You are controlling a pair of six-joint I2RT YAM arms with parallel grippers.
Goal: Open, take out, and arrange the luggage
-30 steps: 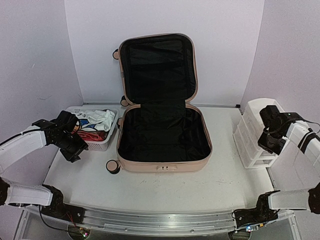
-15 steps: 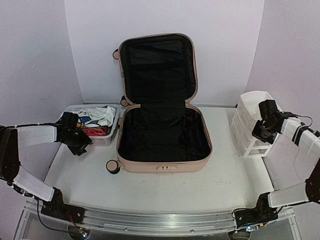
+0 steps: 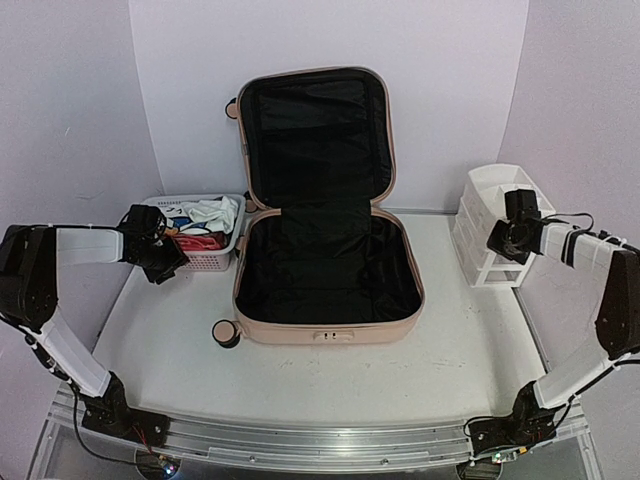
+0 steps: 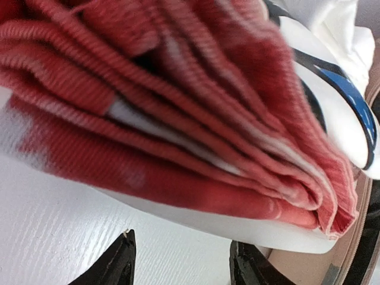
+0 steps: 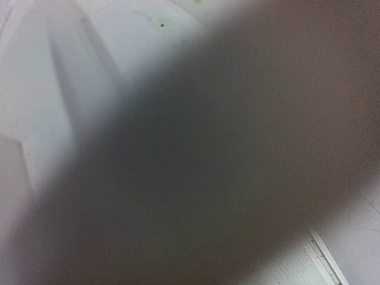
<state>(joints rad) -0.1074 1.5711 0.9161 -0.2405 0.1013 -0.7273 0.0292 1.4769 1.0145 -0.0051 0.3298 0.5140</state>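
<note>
Press open left hand [image 4: 185,266] low on basket [image 3: 205,263], closed right hand [image 3: 505,238] flat vs organizer [image 3: 490,185], nudge slow w/o bumping luggage [image 3: 325,333].

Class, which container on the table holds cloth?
The white mesh plastic basket with red and white cloth; the open peach-pink hard-shell suitcase shows only black lining, the white plastic drawer unit no cloth.

Pale lilac back wall [image 3: 450,100], left wall [image 3: 70,120], right wall [image 3: 585,100] box in white grained table [image 3: 330,385]. Aluminium rail [image 3: 320,440] along near edge. Light even, diffuse.
</note>
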